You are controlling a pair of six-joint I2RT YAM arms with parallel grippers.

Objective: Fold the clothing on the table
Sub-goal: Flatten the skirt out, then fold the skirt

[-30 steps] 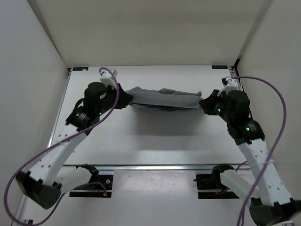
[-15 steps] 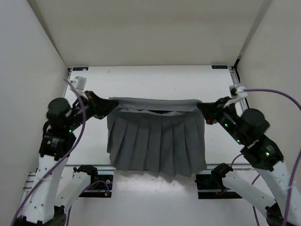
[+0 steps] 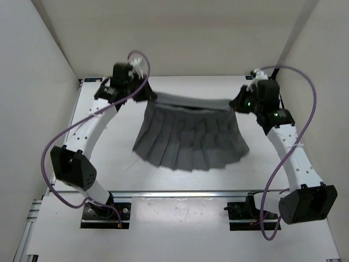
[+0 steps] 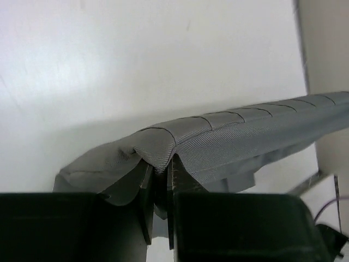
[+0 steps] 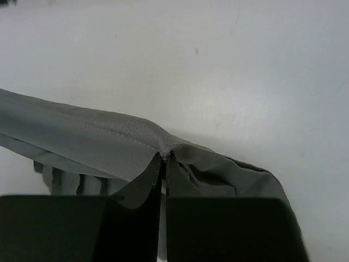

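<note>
White tabletop (image 3: 109, 164) lies under a fanned grey pleated skirt (image 3: 191, 141); your left gripper (image 3: 148, 97) and right gripper (image 3: 233, 105), arms outstretched, each pinch its waistband (image 3: 191, 102).

plain cream back wall (image 3: 174, 33), matching left wall (image 3: 27, 82) and right wall (image 3: 322, 65), soft even light, dimmer far corners
</note>
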